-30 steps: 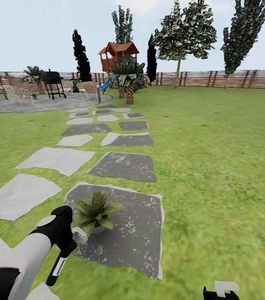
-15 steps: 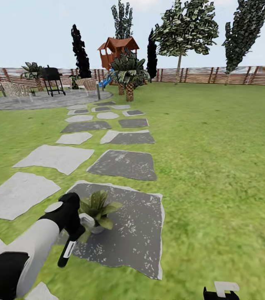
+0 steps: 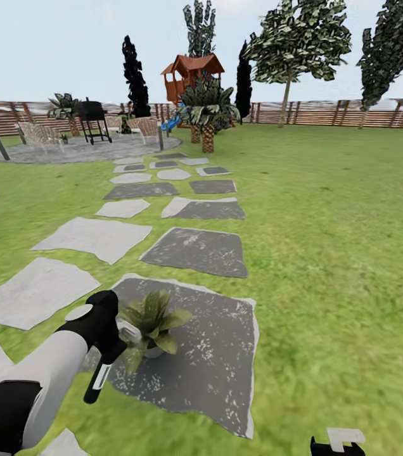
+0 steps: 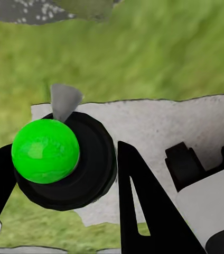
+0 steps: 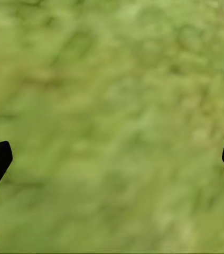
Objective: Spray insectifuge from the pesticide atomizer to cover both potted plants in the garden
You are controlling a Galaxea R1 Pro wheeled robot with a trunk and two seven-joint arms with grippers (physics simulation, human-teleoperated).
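Head view: the green lawn (image 3: 341,266) with irregular grey stepping slabs (image 3: 195,250) runs toward 12 o'clock, where a brown slatted wooden fence (image 3: 328,113) stands. The white and black left arm (image 3: 49,373) reaches in from 7 o'clock, ending beside a low green-leaved potted plant (image 3: 153,323) in a small grey pot on the nearest dark slab. The left end effector (image 4: 64,174) pinches the wide, round black pesticide atomizer (image 3: 99,379); its top is hidden. The right end effector (image 5: 112,159), spread wide, is cut off over grass.
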